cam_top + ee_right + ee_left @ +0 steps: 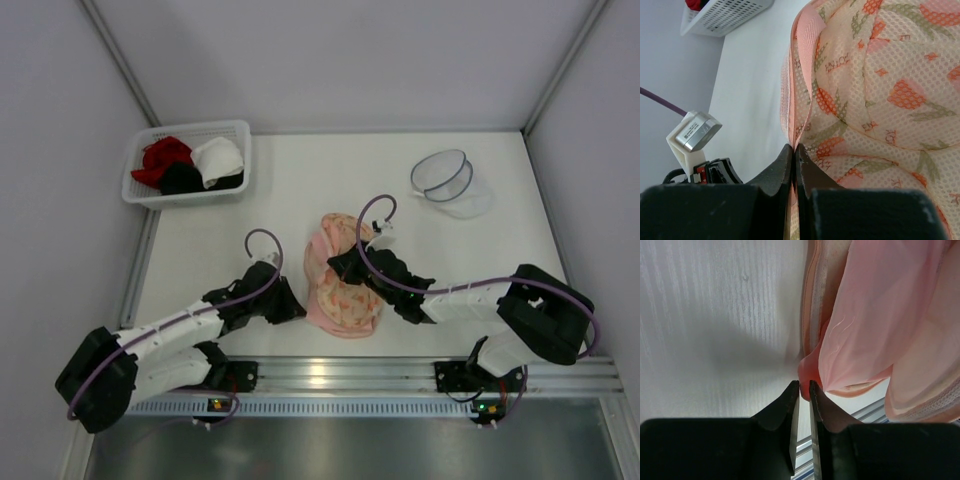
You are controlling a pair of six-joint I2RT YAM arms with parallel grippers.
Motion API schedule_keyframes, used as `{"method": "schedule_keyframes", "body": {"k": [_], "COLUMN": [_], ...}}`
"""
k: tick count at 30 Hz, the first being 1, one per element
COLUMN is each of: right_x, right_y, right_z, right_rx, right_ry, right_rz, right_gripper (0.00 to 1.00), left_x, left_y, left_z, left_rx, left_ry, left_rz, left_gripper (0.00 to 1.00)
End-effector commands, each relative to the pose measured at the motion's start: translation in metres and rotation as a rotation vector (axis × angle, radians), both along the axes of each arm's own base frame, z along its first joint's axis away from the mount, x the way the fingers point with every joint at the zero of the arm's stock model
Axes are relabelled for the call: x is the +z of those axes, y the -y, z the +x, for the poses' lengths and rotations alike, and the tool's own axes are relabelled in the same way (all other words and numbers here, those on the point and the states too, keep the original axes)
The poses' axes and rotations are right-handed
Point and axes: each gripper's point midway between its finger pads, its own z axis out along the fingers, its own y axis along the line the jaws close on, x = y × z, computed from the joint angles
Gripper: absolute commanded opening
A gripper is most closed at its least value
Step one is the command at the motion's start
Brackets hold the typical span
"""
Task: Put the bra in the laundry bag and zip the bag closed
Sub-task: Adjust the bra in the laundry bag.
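I've got the left gripper (pixel 804 384) nipping a reddish tab (pixel 807 372) at the laundry bag (pixel 348 295)'s near-left edge. The right gripper (pixel 794 147) is clamped on the same rim, farther up.

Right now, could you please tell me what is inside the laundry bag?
Pale pink bra fabric shows at the rim of the laundry bag. The floral mesh covers the rest, so how much lies inside cannot be seen.

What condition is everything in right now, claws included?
Laundry bag: on the table, seemingly not zipped shut.
Bra: partly showing at the bag's near-left edge.
Left claw: nipping a fold at the bag's edge.
Right claw: shut on the bag's rim.
Basket: holds red, black and white clothes.
Clear pouch: lying apart from both claws.
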Motion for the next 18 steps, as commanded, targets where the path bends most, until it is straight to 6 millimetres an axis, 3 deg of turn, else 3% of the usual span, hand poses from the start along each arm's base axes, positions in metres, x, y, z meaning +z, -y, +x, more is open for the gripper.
{"method": "schedule_keyframes", "body": {"k": [1, 8, 15, 18], "right_x": [0.033, 0.037, 0.029, 0.029], "right_y": [-0.010, -0.007, -0.005, -0.006], "right_z": [0.010, 0.007, -0.001, -0.004], "right_rx": [-0.006, -0.009, -0.010, -0.009], "right_ry": [0.064, 0.061, 0.032, 0.027], "right_rz": [0.083, 0.110, 0.126, 0.139], "right_gripper": [0.00, 0.00, 0.00, 0.00], "left_x": [0.011, 0.018, 0.052, 0.054], "left_y": [0.016, 0.043, 0.064, 0.064], "left_z": [0.014, 0.030, 0.054, 0.063], "left_rx": [0.007, -0.004, 0.009, 0.019], "left_ry": [0.060, 0.094, 0.210, 0.238], "left_rz": [-0.074, -0.136, -0.223, -0.204], "left_gripper": [0.20, 0.18, 0.17, 0.17]}}
